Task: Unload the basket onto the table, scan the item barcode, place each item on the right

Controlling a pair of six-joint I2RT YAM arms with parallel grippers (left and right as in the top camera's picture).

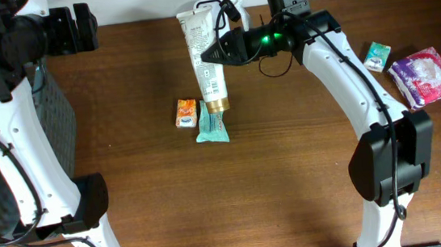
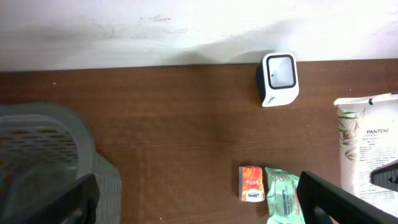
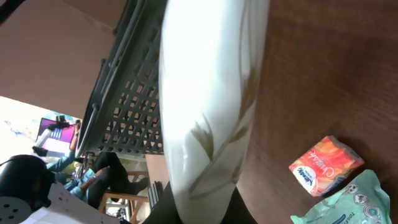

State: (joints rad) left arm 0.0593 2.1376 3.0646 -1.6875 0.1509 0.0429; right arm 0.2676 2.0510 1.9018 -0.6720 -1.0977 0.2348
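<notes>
Tube (image 1: 204,56): white squeezable plastic, glossy, with a leaf print and a gold cap. Its long axis runs from the far edge of the worktop (image 1: 291,181) toward the near edge, crimped end far, cap near; whether it rests on the wood or hangs just clear cannot be told. Right tool (image 1: 224,48): clenched across the tube's mid-body from the right-edge side, so this arm is the nearer. Scanner (image 2: 278,78): hard white shell, dark back, flat grey window, upright at the far edge; in the left wrist view it is left of the tube's crimped end and near it. The coming move is judged a short carry that way, print turned to the window. Left tool (image 2: 198,193): released, jaws wide, beside a grey lattice basket (image 2: 43,155). Orange packet (image 1: 186,112) and crinkled teal sachet (image 1: 212,127): just beside the cap. Worktop: dark grained wood.
</notes>
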